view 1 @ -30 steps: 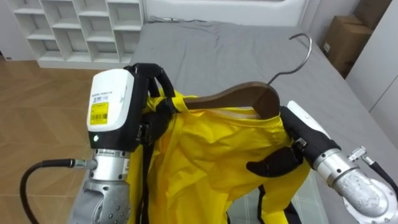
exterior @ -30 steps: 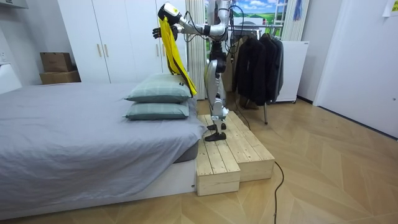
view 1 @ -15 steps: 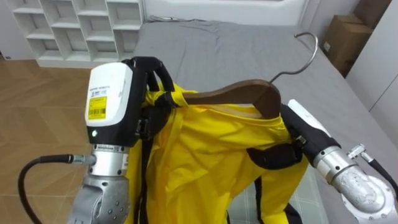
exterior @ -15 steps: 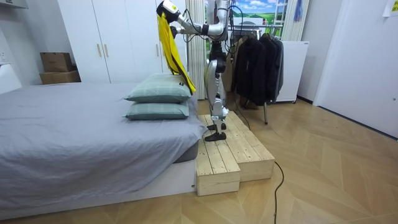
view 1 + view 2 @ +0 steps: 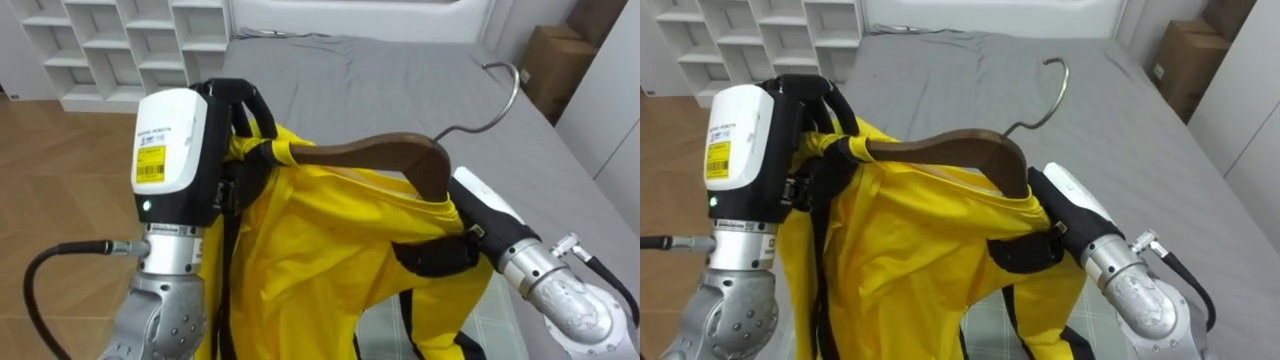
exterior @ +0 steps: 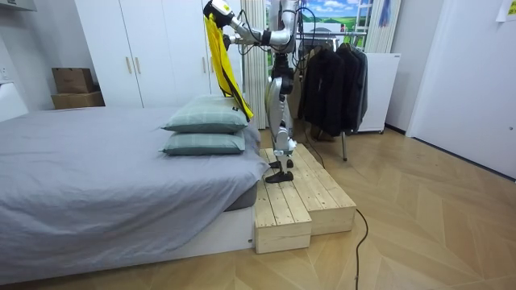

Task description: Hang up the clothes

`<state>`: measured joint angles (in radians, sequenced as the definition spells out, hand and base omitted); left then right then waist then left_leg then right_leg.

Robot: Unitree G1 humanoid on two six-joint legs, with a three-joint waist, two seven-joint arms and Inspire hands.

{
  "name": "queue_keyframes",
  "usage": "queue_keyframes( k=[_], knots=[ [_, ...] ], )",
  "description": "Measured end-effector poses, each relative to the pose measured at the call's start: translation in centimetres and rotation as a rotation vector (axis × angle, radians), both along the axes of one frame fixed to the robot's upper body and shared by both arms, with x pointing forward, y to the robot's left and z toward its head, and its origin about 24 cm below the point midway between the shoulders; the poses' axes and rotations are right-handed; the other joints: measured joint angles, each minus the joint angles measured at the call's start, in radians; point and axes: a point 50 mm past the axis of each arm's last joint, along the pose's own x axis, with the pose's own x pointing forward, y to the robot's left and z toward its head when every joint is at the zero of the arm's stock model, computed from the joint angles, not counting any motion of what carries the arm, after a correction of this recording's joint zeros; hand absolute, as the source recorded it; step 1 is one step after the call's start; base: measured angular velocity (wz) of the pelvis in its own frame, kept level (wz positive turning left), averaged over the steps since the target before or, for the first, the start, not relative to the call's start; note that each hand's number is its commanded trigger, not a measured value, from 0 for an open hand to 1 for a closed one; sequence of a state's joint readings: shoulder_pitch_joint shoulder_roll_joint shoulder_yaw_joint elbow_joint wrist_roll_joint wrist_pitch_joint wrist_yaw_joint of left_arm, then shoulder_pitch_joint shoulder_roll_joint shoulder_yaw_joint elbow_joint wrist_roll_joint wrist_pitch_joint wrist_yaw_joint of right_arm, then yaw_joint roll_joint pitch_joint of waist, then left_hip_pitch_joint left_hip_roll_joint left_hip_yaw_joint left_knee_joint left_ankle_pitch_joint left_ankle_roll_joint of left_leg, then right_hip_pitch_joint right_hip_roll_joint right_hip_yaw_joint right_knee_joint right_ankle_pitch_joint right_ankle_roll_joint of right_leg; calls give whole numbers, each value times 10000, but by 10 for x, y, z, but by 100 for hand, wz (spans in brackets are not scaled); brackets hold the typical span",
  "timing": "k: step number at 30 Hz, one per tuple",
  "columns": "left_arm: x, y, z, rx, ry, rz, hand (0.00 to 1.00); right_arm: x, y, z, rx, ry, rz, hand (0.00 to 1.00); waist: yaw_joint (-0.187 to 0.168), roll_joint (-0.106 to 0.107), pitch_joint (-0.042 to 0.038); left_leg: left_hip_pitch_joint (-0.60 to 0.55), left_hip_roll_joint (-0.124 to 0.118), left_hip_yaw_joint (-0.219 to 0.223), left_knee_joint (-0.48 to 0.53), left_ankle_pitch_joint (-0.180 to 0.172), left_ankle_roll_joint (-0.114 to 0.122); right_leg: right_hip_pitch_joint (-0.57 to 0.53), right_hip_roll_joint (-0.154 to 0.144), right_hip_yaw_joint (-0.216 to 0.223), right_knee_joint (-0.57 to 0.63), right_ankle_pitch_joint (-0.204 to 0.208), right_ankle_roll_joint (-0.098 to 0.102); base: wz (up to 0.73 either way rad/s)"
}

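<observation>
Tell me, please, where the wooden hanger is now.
Centre of the eye views, the wooden hanger carries the yellow garment, held up between the left hand and right hand over the grey bed.

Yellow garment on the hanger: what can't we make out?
- Right hand grip: eye views, buried under yellow garment.
- Wooden hanger: eye views, one arm under the cloth, other tip inside left hand.
- Garment's lower part: eye views, cut by bottom edge.
- Both hands: room view, too small.

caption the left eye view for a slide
Left hand and right hand hold yellow garment on wooden hanger, bed beyond.
</observation>
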<state>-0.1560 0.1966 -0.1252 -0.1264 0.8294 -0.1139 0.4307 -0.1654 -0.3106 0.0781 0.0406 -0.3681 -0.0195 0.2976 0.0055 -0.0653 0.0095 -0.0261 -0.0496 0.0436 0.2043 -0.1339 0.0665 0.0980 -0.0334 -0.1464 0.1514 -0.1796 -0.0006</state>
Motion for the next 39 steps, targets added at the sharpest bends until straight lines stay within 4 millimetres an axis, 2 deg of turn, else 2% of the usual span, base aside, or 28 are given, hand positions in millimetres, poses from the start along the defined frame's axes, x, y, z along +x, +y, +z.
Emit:
queue_keyframes(
  k=[4,11,12,13,14,15,25,35,39],
  knots=[
    [0,0,1,5,-22,-5,100,0,0,0,-15,-9,6,100,-4,55,-40,6,0,16,-8,0,0,2,0,-4,2,0,0,0],
    [0,2,0,16,8,-5,100,0,2,0,-39,10,86,100,-4,47,-38,95,-7,32,-43,1,0,74,-5,-5,2,0,0,0],
    [0,3,0,24,14,-4,73,0,2,0,-40,15,96,100,-2,43,-35,133,-7,32,-61,1,0,101,-7,-5,2,0,0,0],
    [0,3,0,28,21,-4,58,0,3,-1,-40,17,98,100,-2,33,-29,174,-8,27,-75,1,0,140,-6,-5,-1,0,0,0],
    [0,3,0,24,32,-2,9,0,3,-1,-43,25,104,100,-3,30,-28,193,-8,22,-77,1,0,159,-6,-5,-3,0,0,0],
    [-1,3,0,7,51,-3,0,0,3,-1,-53,39,117,100,-7,21,-24,222,-10,23,-79,1,0,189,-6,-8,-3,0,0,0],
    [-1,1,-11,-487,857,-219,0,-7,7,-13,-225,800,408,100,-29,-122,43,226,-13,-31,-63,0,0,232,-12,-181,0,0,0,1],
    [-2,5,-26,-571,2337,-283,0,-11,7,-21,-662,1593,827,100,-399,-176,22,187,-16,-6,-81,1,1,179,-16,-143,4,0,0,0],
    [-4,-9,-35,-1245,3351,-1418,0,-11,7,-22,-1140,1592,819,100,-408,-174,21,225,-19,15,-71,1,1,207,-22,-53,9,0,0,0]
  ],
)
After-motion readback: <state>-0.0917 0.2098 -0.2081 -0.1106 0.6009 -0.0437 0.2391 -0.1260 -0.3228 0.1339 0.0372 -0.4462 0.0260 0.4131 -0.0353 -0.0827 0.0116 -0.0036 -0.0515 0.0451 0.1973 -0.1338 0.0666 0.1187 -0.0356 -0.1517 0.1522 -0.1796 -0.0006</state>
